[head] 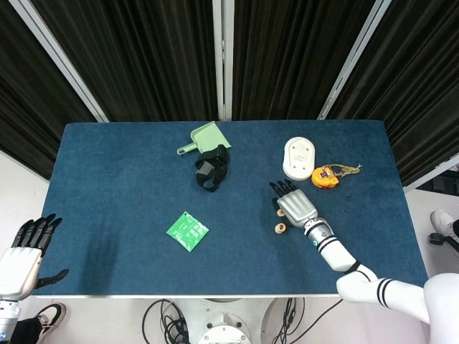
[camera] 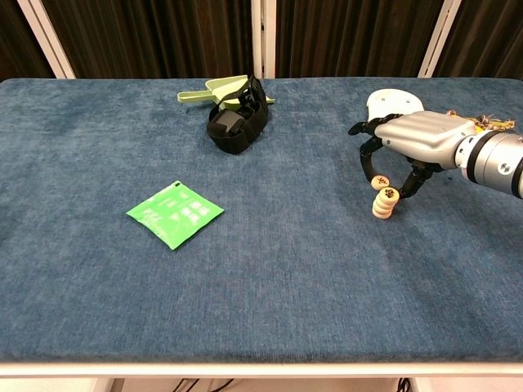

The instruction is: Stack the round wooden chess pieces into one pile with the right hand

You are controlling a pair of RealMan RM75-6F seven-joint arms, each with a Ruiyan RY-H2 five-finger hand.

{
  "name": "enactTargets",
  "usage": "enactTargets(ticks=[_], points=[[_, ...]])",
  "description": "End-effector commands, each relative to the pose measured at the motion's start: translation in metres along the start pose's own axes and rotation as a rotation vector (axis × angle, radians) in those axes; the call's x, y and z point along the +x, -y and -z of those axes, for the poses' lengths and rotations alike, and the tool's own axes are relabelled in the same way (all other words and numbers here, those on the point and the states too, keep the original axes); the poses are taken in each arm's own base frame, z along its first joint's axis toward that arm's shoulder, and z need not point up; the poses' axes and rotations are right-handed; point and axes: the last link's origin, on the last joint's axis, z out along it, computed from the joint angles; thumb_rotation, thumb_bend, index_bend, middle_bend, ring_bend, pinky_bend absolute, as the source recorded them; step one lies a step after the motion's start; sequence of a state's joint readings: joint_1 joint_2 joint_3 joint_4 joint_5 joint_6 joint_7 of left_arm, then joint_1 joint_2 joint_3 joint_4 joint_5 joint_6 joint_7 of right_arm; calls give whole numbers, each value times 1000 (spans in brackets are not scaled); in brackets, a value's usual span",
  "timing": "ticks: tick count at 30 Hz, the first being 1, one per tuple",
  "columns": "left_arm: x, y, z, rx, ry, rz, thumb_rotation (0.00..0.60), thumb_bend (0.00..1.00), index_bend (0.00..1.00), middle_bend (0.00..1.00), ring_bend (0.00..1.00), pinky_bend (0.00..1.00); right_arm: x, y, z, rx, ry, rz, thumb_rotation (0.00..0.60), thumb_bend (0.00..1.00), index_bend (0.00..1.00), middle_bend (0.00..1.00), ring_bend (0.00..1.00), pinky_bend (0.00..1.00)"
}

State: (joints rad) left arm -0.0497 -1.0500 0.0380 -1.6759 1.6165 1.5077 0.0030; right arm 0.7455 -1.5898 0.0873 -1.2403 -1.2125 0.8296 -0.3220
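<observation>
blue felt covers the tabletop (camera: 270,269). the left robot hand (head: 29,244) hangs off its edge, fingers spread, holding nothing. a green packet (camera: 175,214) lies mid-table. the right robot hand (camera: 409,139) arches over a loose chess piece (camera: 379,182), fingers apart, beside the stacked pile (camera: 385,203).

A small pile of round wooden chess pieces (camera: 383,204) stands upright at the right of the frame, a little above the middle. The top one has a dark mark on its pale face. 1 more round piece (camera: 379,182) sits just beside the pile, up and left.
</observation>
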Motion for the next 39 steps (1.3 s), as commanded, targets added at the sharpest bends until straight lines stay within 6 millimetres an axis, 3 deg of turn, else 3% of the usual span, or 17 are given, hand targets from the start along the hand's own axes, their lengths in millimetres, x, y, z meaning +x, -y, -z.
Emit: enactTargets(ticks=[1, 15, 23, 32, 39], points=[[0, 0, 0, -2, 0, -1, 600, 60, 0, 0, 0, 0, 0, -1, 1, -4, 1, 4, 600, 284, 509, 51, 0, 0], [0, -1, 0, -2, 0, -2, 600, 60, 0, 0, 0, 0, 0, -5, 5, -23, 8, 6, 600, 284, 501, 57, 0, 0], [0, -1, 0, -2, 0, -2, 600, 60, 0, 0, 0, 0, 11, -9, 11, -25, -27, 4, 600, 290, 546, 66, 0, 0], [1, -3, 1, -9, -5, -6, 600, 60, 0, 0, 0, 0, 36, 0, 36, 27, -98, 22, 600, 291, 550, 69, 0, 0], [1, -4, 2, -13, -8, -9, 600, 60, 0, 0, 0, 0, 37, 11, 56, 71, -86, 56, 600, 290, 557, 72, 0, 0]])
